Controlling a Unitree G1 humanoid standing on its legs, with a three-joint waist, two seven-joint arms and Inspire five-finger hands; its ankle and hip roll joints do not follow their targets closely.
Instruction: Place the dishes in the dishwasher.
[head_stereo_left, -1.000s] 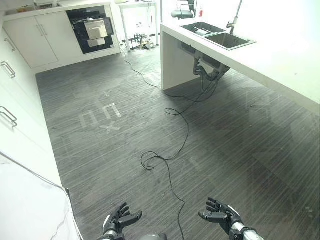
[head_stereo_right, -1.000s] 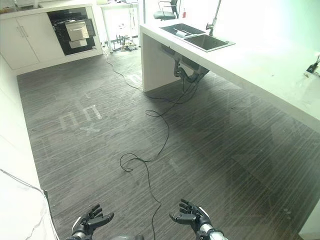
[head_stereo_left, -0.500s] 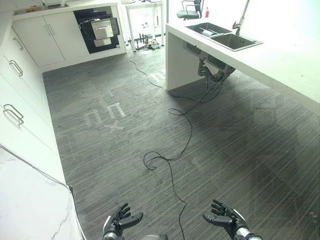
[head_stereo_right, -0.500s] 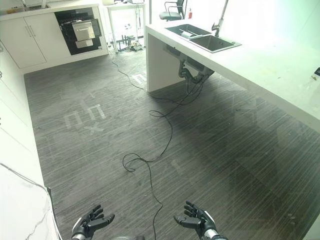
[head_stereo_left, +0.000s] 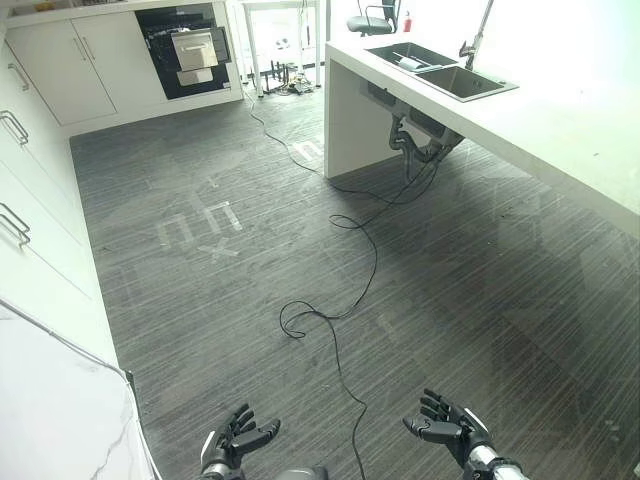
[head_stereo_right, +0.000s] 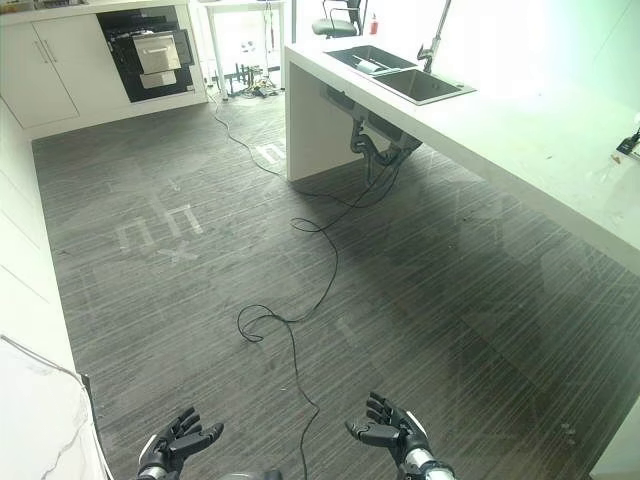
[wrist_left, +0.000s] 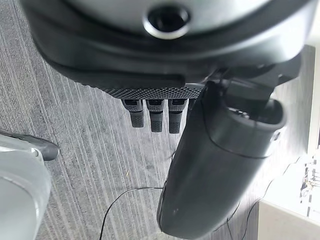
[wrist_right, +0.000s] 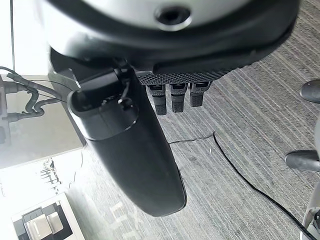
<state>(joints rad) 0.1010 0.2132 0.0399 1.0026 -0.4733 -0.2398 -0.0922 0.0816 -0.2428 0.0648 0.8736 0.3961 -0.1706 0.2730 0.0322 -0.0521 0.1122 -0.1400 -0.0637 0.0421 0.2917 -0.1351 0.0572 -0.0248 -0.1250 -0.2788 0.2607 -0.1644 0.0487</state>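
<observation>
Approach step: left hand (head_stereo_left: 232, 443) and right hand (head_stereo_left: 446, 430) hang spread and empty over the floor, dishes sit in the far sink (head_stereo_left: 443, 75) on the worktop (head_stereo_left: 560, 120); next, probably walk there.

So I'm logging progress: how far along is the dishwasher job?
Done: nothing that shows. The dishwasher stands open at the far wall, and a dish lies in the sink.
In hand: nothing. The left hand and right hand are open and empty above the floor, far from both.
Left: reaching the sink, picking up dishes, carrying them over, loading.
</observation>
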